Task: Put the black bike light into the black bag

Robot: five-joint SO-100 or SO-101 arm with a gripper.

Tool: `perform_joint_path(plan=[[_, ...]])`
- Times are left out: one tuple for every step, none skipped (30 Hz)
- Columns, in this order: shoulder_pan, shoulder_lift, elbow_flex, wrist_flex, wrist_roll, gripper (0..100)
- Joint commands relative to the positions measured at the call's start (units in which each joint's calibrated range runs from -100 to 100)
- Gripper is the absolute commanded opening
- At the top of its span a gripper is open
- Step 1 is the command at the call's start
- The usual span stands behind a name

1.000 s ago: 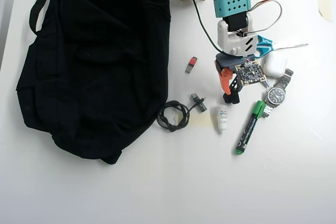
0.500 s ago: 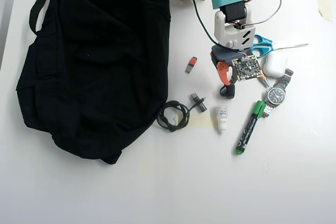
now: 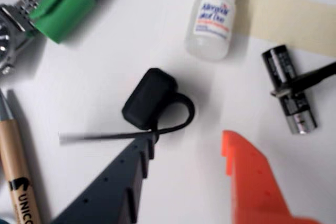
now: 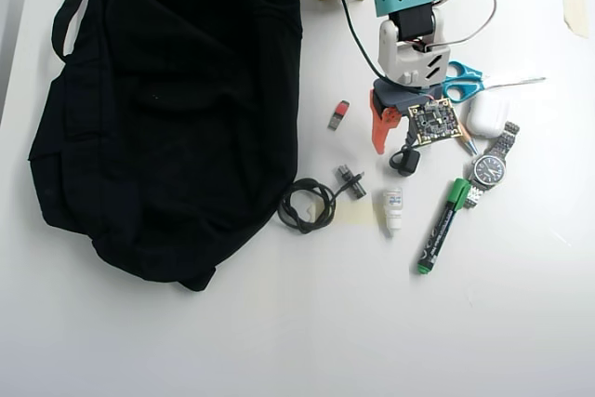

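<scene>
The black bike light (image 3: 149, 98), a small rounded lump with a thin looped strap, lies on the white table just ahead of my gripper (image 3: 189, 142). My gripper is open; its grey finger (image 3: 126, 177) touches the strap and the orange finger (image 3: 252, 182) stands apart to the right. From above, the bike light (image 4: 405, 162) sits just below my gripper (image 4: 393, 148). The black bag (image 4: 167, 109) lies far to the left, soft and crumpled, with its strap running off the top edge.
Around the light lie a dropper bottle (image 4: 393, 209), green marker (image 4: 442, 225), watch (image 4: 488, 170), white case (image 4: 486, 115) and scissors (image 4: 465, 76). A coiled black cable (image 4: 305, 205), a small black battery (image 4: 350, 180) and a red-and-black stick (image 4: 338, 114) lie between gripper and bag.
The arm drew back toward its base, then the orange finger swung left and the gripper opened. The bike light shifted slightly toward the base and now lies free on the table.
</scene>
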Motion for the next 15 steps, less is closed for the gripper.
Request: perform_joint_path(plan=[[-0.2,-1.2,-1.0,-0.4,0.3,19],[-0.2,-1.2,-0.9,-0.4,0.3,20],[-0.2,-1.2,-0.9,-0.4,0.3,21],[-0.2,-1.2,-0.8,-0.4,0.3,23],[-0.2,-1.2,-0.8,-0.4,0.3,24],[-0.2,-1.2,-0.8,-0.4,0.3,26],[-0.2,-1.2,-1.0,-0.4,0.3,27],[-0.2,-1.1,-1.1,-0.4,0.2,28],[-0.2,-1.1,-1.1,-0.4,0.2,29],[-0.3,-1.1,-1.2,-0.4,0.1,29],[-0.4,-1.1,-1.3,-0.5,-0.1,30],[-0.4,-1.1,-1.3,-0.6,-0.1,30],[-0.5,-1.1,-1.3,-0.6,-0.1,30],[-0.4,-1.1,-1.4,-0.8,-0.1,30],[-0.4,-1.1,-1.4,-1.0,-0.1,30]])
